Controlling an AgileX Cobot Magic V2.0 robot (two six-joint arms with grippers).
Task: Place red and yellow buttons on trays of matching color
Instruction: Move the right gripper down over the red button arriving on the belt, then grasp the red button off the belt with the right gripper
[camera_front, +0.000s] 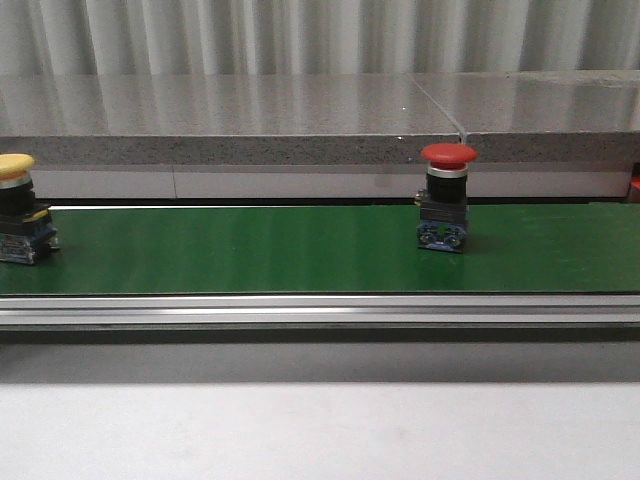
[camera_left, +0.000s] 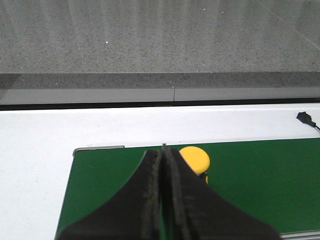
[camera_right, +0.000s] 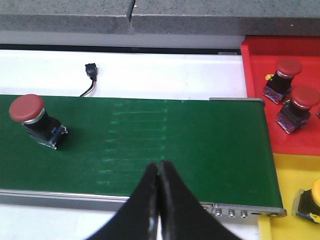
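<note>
A red button (camera_front: 447, 205) stands upright on the green belt (camera_front: 250, 250) right of centre; the right wrist view shows the red button (camera_right: 31, 117) far from my right gripper (camera_right: 159, 165), which is shut and empty over the belt's near edge. A yellow button (camera_front: 18, 205) stands at the belt's far left. In the left wrist view the yellow button (camera_left: 196, 160) is partly hidden behind my left gripper (camera_left: 163, 149), shut with nothing in it. The red tray (camera_right: 260, 75) holds two red buttons (camera_right: 285, 75); the yellow tray (camera_right: 285, 200) holds a yellow button (camera_right: 312, 197).
A grey stone ledge (camera_front: 300, 115) runs behind the belt. An aluminium rail (camera_front: 320, 310) borders the belt's near side. A small black plug with a cable (camera_right: 90, 70) lies on the white table beyond the belt. Both trays sit at the belt's right end.
</note>
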